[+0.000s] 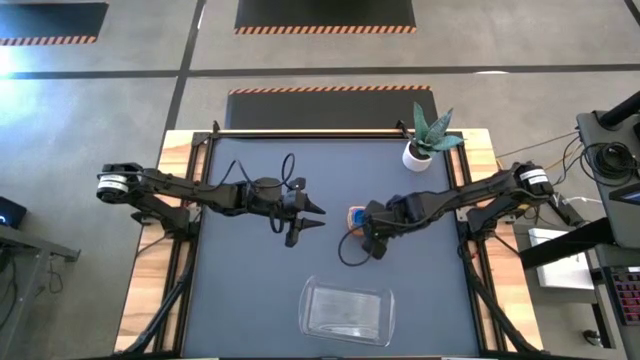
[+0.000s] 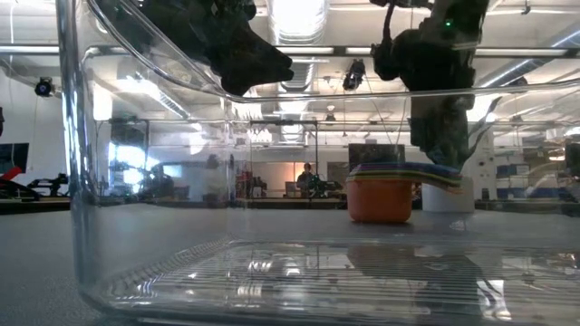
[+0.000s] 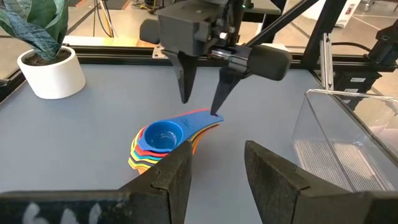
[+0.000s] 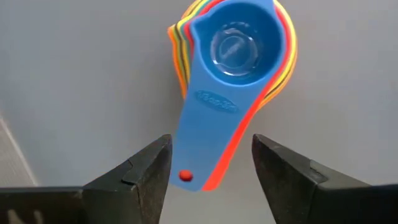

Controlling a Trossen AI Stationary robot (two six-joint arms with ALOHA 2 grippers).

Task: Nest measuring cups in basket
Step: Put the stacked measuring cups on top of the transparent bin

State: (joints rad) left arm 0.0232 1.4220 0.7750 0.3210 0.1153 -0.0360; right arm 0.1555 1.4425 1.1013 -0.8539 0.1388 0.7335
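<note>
The measuring cups [image 1: 357, 216] sit nested in one stack on the dark mat, the blue cup [image 4: 236, 43] on top and the orange one [image 2: 381, 201] at the bottom on the table. Their handles [image 4: 208, 118] fan out together. My right gripper [image 4: 211, 152] is open above the handles, pointing down, with one finger on either side of them and a gap to each. It also shows in the left wrist view [image 3: 200, 107]. My left gripper [image 1: 320, 216] is open and hovers left of the stack, facing it. The clear basket [image 1: 347, 310] rests near the table's front edge.
A white plant pot [image 1: 417, 155] with a green plant stands near the table's far right corner. A black cable [image 1: 350, 255] loops below the right gripper. Bare mat lies between the cup stack and the basket wall [image 3: 348, 143].
</note>
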